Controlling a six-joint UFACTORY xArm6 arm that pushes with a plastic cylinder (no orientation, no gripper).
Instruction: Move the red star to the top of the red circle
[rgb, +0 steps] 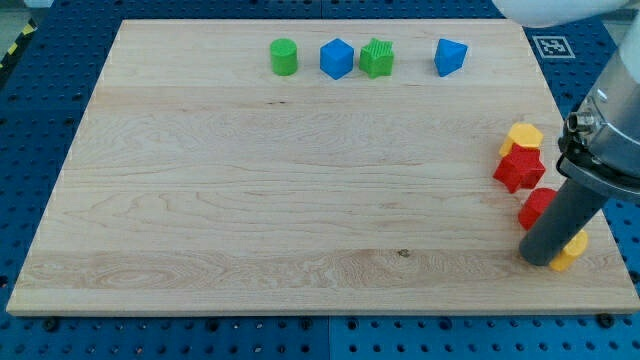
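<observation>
Here my tip (540, 258) holds nothing, just below the red circle (537, 206); the red star (519, 169), chunky and five-pointed, sits above both. No readable writing.

A straight, dark grey rod with a matt finish ends in my tip (541, 262), blunt and round. Above the tip the rod runs up into a wider black collar, edged with small silver fittings on the view's left. Above the collar sits a pale grey cylindrical housing, and higher still a smooth white rounded shell at the view's top edge.
</observation>
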